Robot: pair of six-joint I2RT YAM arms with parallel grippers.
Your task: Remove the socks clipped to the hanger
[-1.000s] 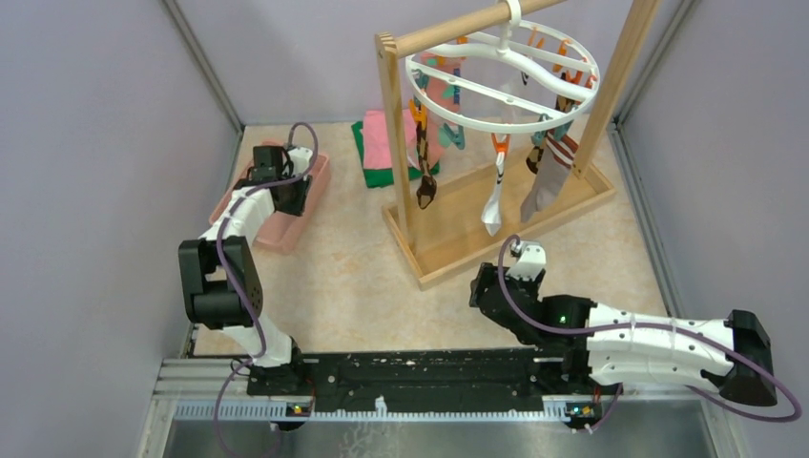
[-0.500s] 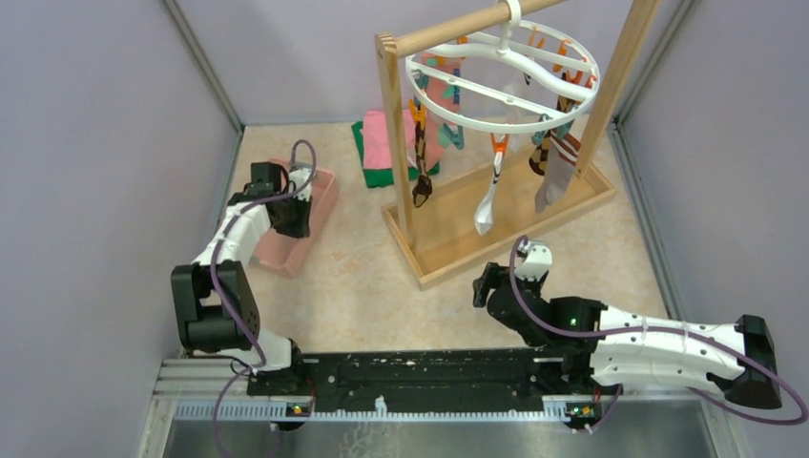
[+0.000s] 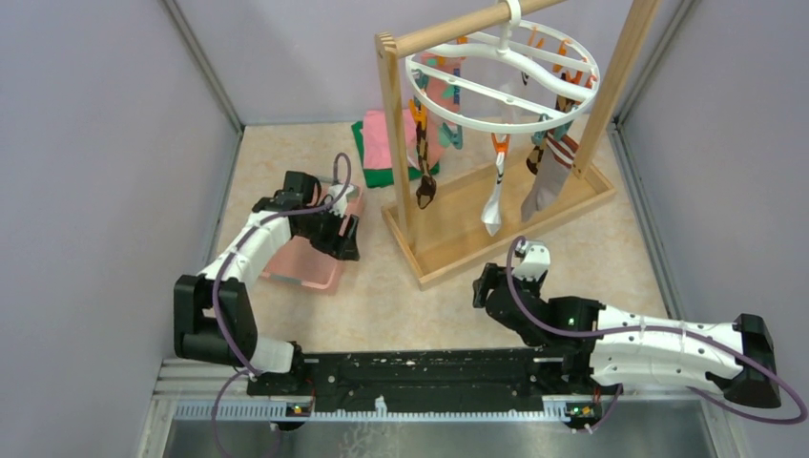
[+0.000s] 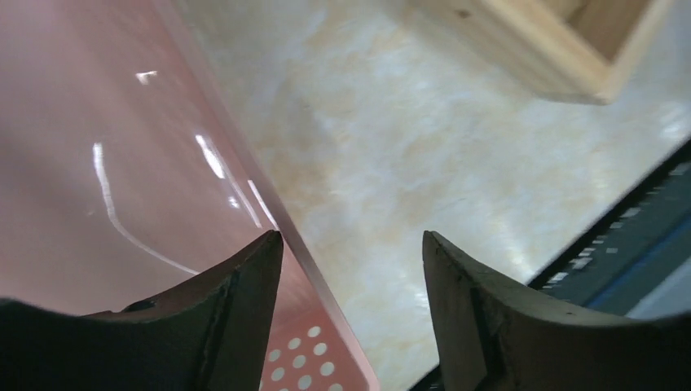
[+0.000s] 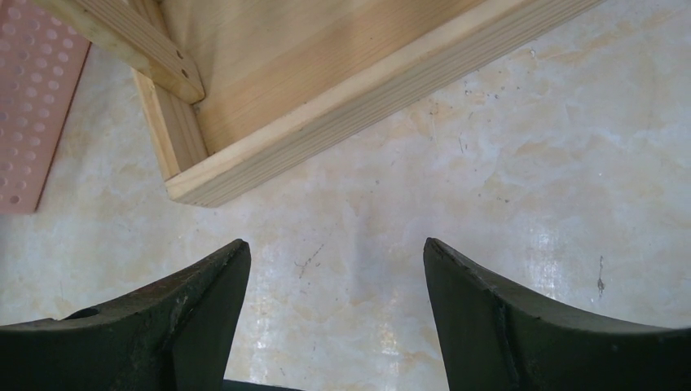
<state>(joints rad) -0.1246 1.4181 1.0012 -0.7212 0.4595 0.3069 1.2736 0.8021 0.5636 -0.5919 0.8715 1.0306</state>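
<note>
The white ring hanger (image 3: 503, 81) hangs by its hook from the wooden rack's top bar. Several socks dangle from its clips: a brown argyle sock (image 3: 423, 172), a white sock (image 3: 494, 200) and a striped-cuff sock (image 3: 551, 176). My left gripper (image 3: 345, 239) is far from them, low at the pink basket (image 3: 296, 262). In the left wrist view it is open (image 4: 350, 236), with the basket's rim (image 4: 269, 212) between its fingers, close to the left one. My right gripper (image 3: 488, 286) is open and empty (image 5: 334, 243) over the floor, just before the rack's base corner (image 5: 195, 183).
The wooden rack's base tray (image 3: 496, 229) lies between the arms and the socks, with its left post (image 3: 396, 134) upright. Folded pink and green cloths (image 3: 382, 143) lie at the back. Grey walls close in left, right and behind. A corner of the basket shows in the right wrist view (image 5: 33, 114).
My left arm has swung right and nearer, and the pink basket has slid with it toward the rack's base. The right gripper has barely moved.
</note>
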